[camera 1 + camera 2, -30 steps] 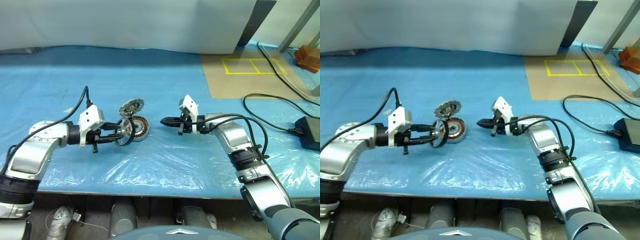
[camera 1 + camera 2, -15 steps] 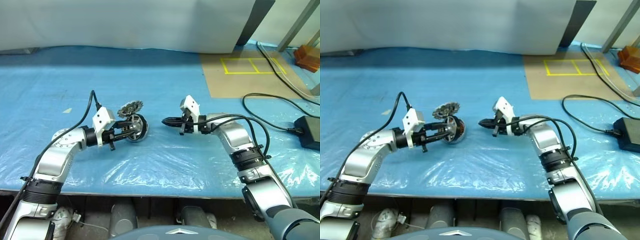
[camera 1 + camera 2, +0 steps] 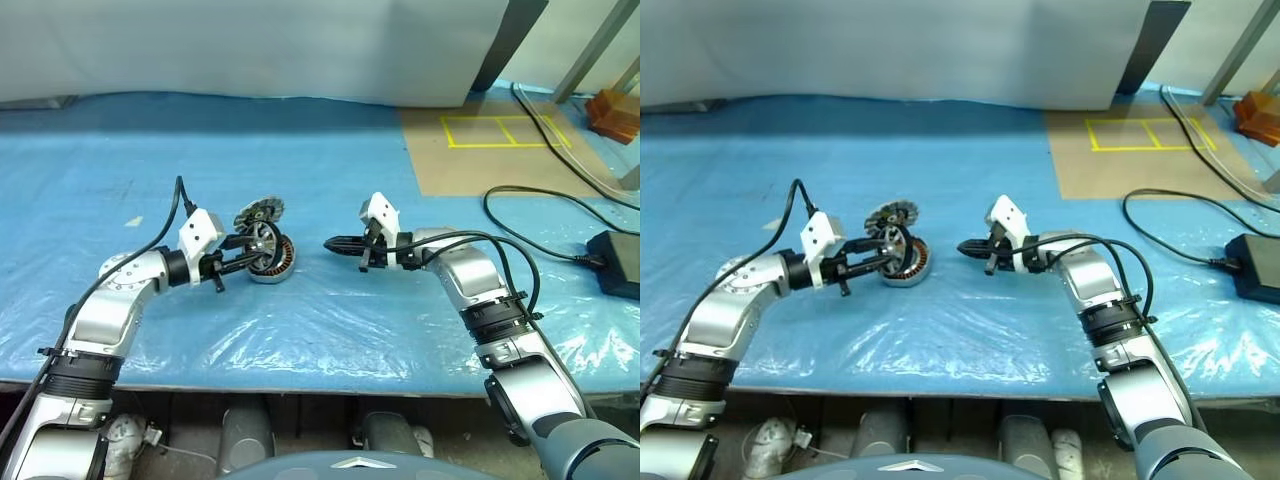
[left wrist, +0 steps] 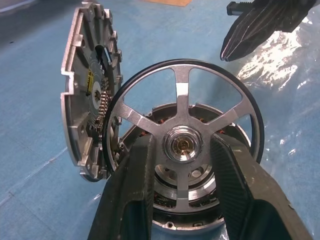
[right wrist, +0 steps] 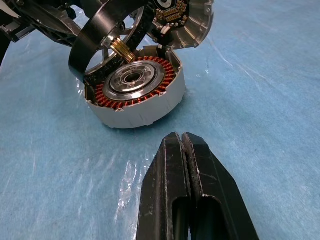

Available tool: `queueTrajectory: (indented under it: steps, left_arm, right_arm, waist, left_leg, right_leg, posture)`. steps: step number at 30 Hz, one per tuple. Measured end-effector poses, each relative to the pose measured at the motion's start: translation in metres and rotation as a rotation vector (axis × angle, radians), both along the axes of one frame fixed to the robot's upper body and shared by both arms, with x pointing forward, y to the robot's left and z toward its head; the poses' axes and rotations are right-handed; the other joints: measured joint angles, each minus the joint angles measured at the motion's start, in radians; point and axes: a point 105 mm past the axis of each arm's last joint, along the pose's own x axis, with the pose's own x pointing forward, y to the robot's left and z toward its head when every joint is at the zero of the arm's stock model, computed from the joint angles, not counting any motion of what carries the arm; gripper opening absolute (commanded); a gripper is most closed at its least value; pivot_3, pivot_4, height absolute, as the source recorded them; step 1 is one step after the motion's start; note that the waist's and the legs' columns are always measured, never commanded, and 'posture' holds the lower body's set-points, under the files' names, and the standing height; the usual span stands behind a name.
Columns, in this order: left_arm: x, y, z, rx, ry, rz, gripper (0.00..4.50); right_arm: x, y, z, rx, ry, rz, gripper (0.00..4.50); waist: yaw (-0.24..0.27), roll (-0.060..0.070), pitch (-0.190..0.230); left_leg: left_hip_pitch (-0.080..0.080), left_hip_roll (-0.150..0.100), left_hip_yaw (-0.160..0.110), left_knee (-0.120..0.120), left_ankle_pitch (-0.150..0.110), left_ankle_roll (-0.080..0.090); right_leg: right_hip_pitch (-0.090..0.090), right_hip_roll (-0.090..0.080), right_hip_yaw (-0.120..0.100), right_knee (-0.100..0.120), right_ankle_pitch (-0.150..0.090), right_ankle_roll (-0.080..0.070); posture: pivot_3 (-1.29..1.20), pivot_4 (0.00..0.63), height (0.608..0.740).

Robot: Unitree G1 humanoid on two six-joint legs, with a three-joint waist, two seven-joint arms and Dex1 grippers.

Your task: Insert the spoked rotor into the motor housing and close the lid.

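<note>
head view, left tool (image 3: 250, 258): left of centre frame, clamped on the spoked rotor (image 3: 263, 244), which stands on edge, tilted, against the mouth of the motor housing (image 3: 280, 262).
head view, housing: on the blue-sheeted counter (image 3: 330, 180), centre-left of frame; lid (image 3: 259, 211) stands open just above it in frame.
head view, right tool (image 3: 332, 243): centre frame, fingers pressed together, empty, tip aimed at the housing, apart from it.
left wrist view, rotor: mid frame, 2 fingers (image 4: 131, 200) pinch across its hub, 1 each side; copper windings visible through the spokes, so rotor sits just in front of the opening.
left wrist view, lid: upper left of frame, hinged up at the housing rim, ribbed face showing.
right wrist view, housing: upper middle of frame, windings and central hub open; rotor tilted over its far edge, not seated.
step: inserting rotor, roughly lined up but angled.
next move: likely level the rotor, centre its shaft on the hub, push in, let go, then fold lid down.
</note>
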Motion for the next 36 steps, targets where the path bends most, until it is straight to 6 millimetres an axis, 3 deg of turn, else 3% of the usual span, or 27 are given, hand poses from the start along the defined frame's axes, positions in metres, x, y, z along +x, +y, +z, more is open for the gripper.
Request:
queueTrajectory:
  steps: [5,11,27,36]
  left_arm:
    - [-0.001,0.001,0.001,0.012,0.007,-0.002,1.33]
    - [0.002,0.006,-0.003,0.034,0.023,0.022,3.29]
    - [-0.006,-0.004,0.009,-0.045,0.029,-0.005,3.29]
    - [0.005,-0.011,0.008,-0.021,-0.023,0.01,3.29]
  right_arm:
    - [0.0,0.001,-0.001,-0.005,-0.002,-0.001,0.0]
    - [0.0,0.003,-0.001,-0.003,-0.003,0.0,0.0]
    - [-0.001,0.005,-0.003,0.001,-0.001,0.001,0.0]
    - [-0.002,0.008,-0.004,0.003,0.005,0.011,0.0]
  waist:
    - [0.0,0.0,0.0]
    - [0.001,0.0,0.0]
    - [0.002,0.0,0.0]
    - [0.002,0.0,0.0]
  left_leg:
    - [0.0,0.0,0.0,0.0,0.0,0.0]
    - [0.0,0.0,0.0,0.0,0.0,0.0]
    - [0.0,0.0,0.0,0.0,0.0,0.0]
    - [-0.001,0.0,0.0,0.0,0.0,0.0]
  right_leg:
    - [0.0,0.0,0.0,0.0,0.0,0.0]
    - [0.0,0.0,0.0,0.0,0.0,0.0]
    - [0.0,0.0,0.0,0.0,-0.001,-0.001]
    - [0.0,0.0,0.0,0.0,0.0,0.0]
  posture:
    - [0.0,0.15,0.74]
    - [0.0,0.15,0.74]
    - [0.0,0.15,0.74]
    - [0.0,0.15,0.74]
